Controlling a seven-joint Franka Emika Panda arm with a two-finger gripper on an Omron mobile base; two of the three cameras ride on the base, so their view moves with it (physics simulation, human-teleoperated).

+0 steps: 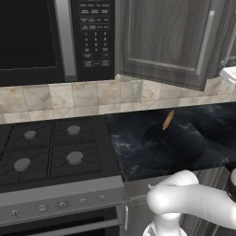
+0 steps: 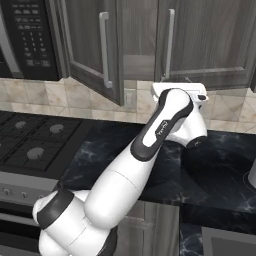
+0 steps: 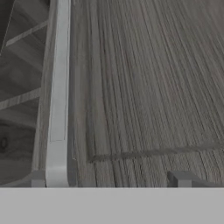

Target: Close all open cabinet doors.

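On the far wall, a dark grey-brown wood-grain cabinet door (image 2: 92, 47) with a long silver bar handle (image 2: 104, 49) hangs swung open toward the near side, beside a black microwave (image 2: 27, 37) at far left. To its right, a matching cabinet door (image 2: 210, 40) lies flush. The white arm's wrist (image 2: 175, 107) sits just below it, above the black marble counter (image 2: 215, 165). A black gas stove (image 2: 30, 145) lies left.

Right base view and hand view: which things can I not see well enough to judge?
- Gripper: in the right base view the arm's wrist covers it; in the hand view its tips are cut by the bottom band, so open or shut is unclear.
- Open cabinet door: its top is cut off by the right base view's edge.
- Microwave keypad labels: too small to read.
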